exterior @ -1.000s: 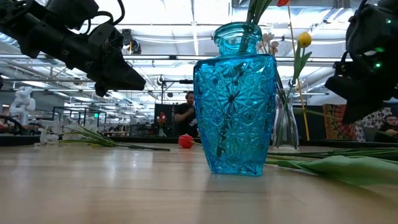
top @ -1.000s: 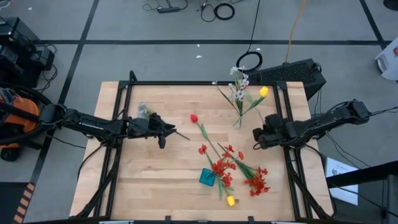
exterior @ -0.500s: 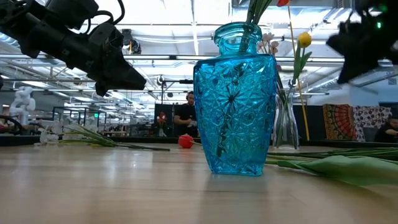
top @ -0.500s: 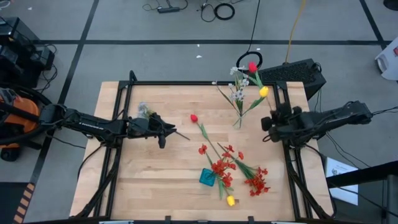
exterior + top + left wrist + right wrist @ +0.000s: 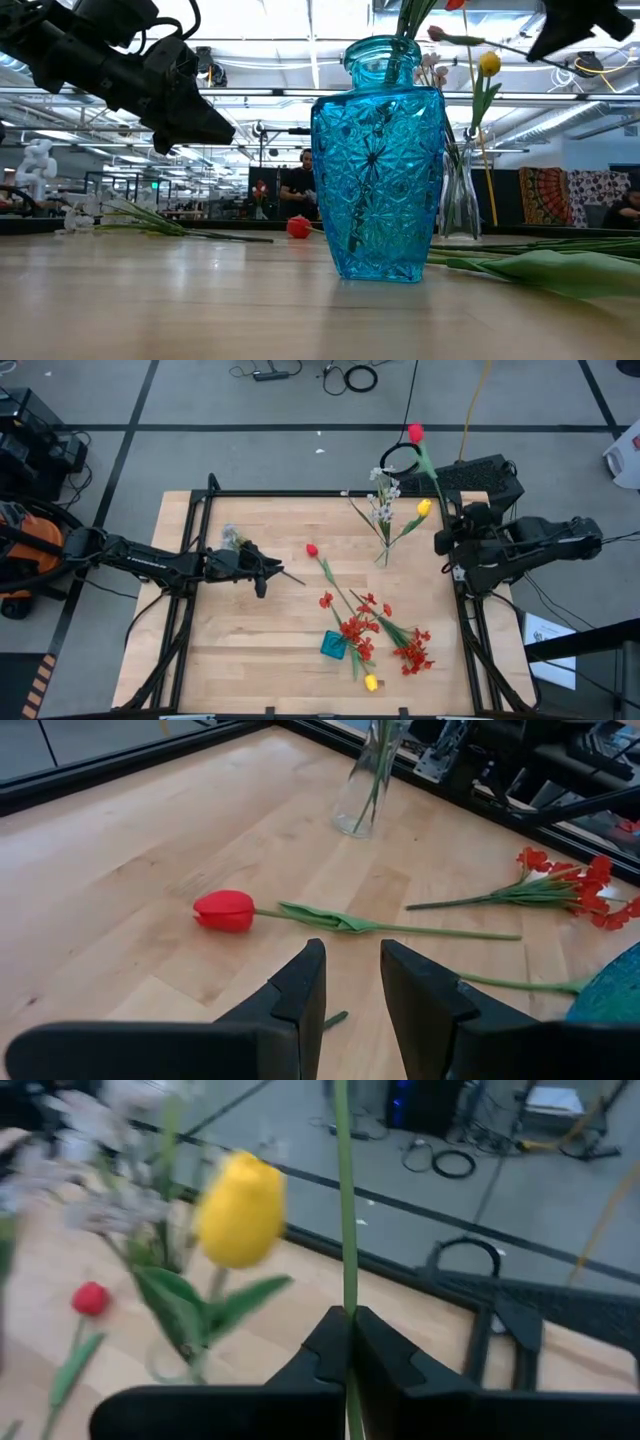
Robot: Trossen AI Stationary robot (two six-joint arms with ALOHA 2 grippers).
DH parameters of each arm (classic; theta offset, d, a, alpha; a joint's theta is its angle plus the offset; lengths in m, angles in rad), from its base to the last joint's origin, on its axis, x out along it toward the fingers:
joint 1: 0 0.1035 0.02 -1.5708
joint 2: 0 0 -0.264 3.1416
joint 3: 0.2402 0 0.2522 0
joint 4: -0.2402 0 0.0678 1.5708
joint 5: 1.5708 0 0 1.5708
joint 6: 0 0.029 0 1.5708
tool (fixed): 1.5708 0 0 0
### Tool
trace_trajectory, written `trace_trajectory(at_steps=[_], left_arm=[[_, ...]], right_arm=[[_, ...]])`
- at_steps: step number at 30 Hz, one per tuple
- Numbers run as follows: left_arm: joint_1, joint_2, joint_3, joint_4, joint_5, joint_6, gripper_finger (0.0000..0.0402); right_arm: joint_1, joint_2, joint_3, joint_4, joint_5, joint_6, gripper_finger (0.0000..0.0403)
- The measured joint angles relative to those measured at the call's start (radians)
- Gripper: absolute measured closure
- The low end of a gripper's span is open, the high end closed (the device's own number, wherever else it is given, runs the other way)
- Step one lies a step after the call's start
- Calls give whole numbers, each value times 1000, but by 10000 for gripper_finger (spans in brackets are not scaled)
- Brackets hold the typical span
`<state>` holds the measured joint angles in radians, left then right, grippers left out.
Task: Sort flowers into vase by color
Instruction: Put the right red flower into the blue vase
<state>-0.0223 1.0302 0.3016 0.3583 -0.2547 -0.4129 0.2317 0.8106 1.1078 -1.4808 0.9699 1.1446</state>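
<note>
Two tools: left and right.
Right tool [image 5: 443, 542]: clenched on the stem of a red tulip [image 5: 415, 432], lifted beside the clear vase [image 5: 381, 556].
Left tool [image 5: 287, 573]: slightly parted, nothing between its fingers, above the desk [image 5: 250, 640].
Other flowers: a second red tulip [image 5: 312, 549] lies on the desk; red sprays [image 5: 357, 628] by the blue vase [image 5: 333, 645].

two vases [image 5: 334, 645], four tulips [image 5: 312, 549]

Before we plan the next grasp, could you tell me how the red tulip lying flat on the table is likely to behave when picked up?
The red tulip has a long thin stem, so it is probably light and may droop at the bud end. Its rounded bud could let it roll if nudged. Lying flat on the table, the stem leaves little room for a pincer.
</note>
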Motion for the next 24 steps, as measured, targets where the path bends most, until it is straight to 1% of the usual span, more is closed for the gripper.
trace_trajectory(at_steps=[2, 6, 11, 17, 22, 24], left_arm=[[0, 0, 0, 0, -3, 0, 297], [0, 0, 0, 0, -4, 0, 297], [0, 0, 0, 0, -4, 0, 297], [0, 0, 0, 8, -5, 0, 297], [0, 0, 0, 93, -9, 5, 297], [0, 0, 0, 146, -9, 21, 297]], right_arm=[[0, 1, 0, 78, -10, -74, 402], [1, 12, 0, 245, -76, -223, 402], [45, 30, 0, 433, -136, -366, 402], [124, 66, 0, 590, -141, -461, 402], [167, 127, -12, 675, -134, -522, 402], [172, 162, -29, 720, -109, -546, 402]])
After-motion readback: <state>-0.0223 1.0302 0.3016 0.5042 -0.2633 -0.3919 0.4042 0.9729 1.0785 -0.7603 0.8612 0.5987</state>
